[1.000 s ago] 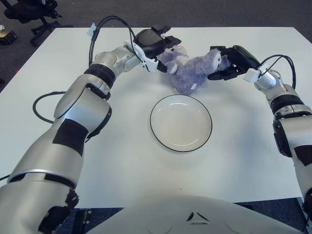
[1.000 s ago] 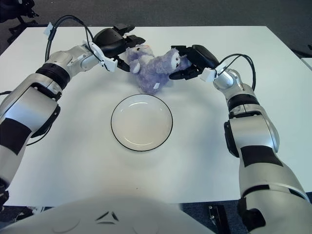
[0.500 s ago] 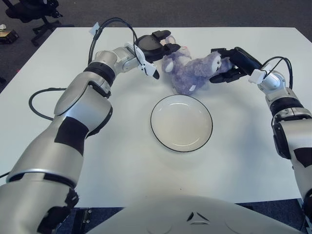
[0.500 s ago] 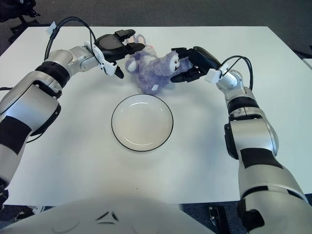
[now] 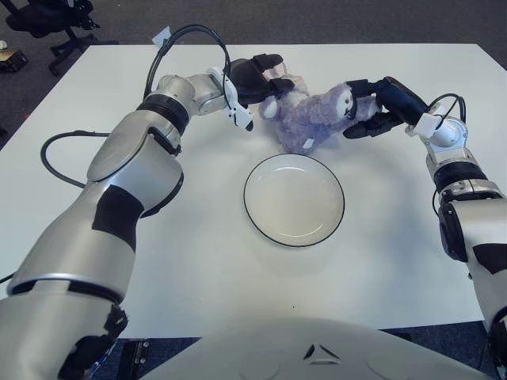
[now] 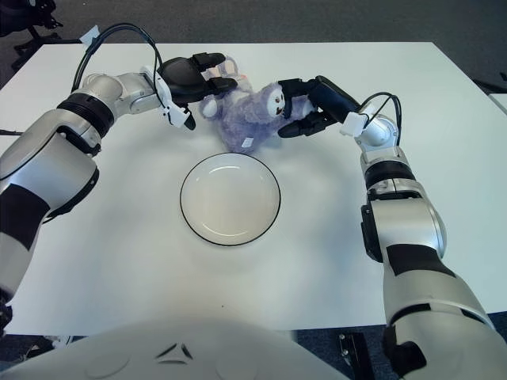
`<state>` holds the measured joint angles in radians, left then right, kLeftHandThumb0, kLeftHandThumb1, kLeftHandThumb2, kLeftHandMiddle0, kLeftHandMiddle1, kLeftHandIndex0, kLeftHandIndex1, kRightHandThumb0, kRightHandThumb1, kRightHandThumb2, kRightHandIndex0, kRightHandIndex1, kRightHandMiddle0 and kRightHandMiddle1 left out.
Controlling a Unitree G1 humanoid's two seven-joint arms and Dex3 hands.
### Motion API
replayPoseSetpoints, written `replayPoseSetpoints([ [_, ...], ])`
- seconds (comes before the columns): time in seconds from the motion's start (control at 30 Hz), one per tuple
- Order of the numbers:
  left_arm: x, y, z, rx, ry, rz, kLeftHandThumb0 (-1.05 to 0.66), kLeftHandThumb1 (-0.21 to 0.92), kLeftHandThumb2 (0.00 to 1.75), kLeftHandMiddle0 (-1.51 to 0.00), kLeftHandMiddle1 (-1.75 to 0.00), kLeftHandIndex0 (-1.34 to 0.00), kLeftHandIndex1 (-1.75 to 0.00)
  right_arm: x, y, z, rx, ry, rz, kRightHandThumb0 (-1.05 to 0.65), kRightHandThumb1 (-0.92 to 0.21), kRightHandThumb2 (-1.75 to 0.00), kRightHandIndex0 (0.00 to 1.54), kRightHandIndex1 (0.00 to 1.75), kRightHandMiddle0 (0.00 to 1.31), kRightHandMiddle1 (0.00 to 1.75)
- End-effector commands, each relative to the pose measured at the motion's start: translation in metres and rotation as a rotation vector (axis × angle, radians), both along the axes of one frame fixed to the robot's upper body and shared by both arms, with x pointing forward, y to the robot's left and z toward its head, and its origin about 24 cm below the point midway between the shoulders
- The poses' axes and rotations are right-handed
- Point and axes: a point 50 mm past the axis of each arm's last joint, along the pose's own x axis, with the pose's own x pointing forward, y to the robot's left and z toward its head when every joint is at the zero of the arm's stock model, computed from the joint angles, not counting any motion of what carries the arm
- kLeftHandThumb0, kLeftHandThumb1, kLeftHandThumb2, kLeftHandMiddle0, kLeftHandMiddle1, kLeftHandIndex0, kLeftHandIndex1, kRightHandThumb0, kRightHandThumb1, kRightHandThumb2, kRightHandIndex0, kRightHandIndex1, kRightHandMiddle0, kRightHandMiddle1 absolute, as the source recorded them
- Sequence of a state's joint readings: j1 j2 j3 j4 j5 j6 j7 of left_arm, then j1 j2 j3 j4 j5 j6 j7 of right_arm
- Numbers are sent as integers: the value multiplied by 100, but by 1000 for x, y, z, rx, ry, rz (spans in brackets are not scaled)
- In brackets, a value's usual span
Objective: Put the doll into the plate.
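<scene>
A purple plush doll (image 5: 310, 119) lies stretched out on the white table just behind the plate (image 5: 294, 199), a white round dish with a dark rim and nothing in it. My left hand (image 5: 260, 79) is at the doll's left end, its dark fingers open over the pink-eared part. From the right, my right hand (image 5: 371, 107) closes its fingers around one of the doll's limbs. The doll is not lifted off the table.
The white table (image 5: 198, 261) extends in front of the plate and to both sides. A black cable (image 5: 57, 154) loops by my left arm. An office chair (image 5: 47, 20) stands on the dark floor beyond the table's far left corner.
My left hand stayed at the doll's left end and opened a little wider. The right hand stayed on the limb, drifting slightly right. The doll shifted a little.
</scene>
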<state>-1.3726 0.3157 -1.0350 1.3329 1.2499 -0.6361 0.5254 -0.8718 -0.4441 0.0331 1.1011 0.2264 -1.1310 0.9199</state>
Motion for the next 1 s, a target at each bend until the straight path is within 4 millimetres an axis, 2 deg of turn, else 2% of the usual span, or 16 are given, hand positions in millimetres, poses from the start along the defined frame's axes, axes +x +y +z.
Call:
replayPoseSetpoints([
  [0.0, 2, 1, 7, 37, -76, -25, -86, 92, 2, 0, 0, -15, 0, -3, -2, -1, 35, 18, 33, -13, -87, -18, 94, 175, 75, 175],
  [0.37, -2, -6, 7, -99, -232, -156, -81, 91, 2, 0, 0, -15, 0, -9, 2, -9, 82, 89, 121, -15, -88, -16, 93, 175, 74, 175],
  [0.97, -8, -8, 9, -281, -211, -216, -57, 88, 0, 0, 0, -16, -1, -21, 1, -14, -38, 250, 251, -12, -88, -15, 92, 175, 72, 175],
])
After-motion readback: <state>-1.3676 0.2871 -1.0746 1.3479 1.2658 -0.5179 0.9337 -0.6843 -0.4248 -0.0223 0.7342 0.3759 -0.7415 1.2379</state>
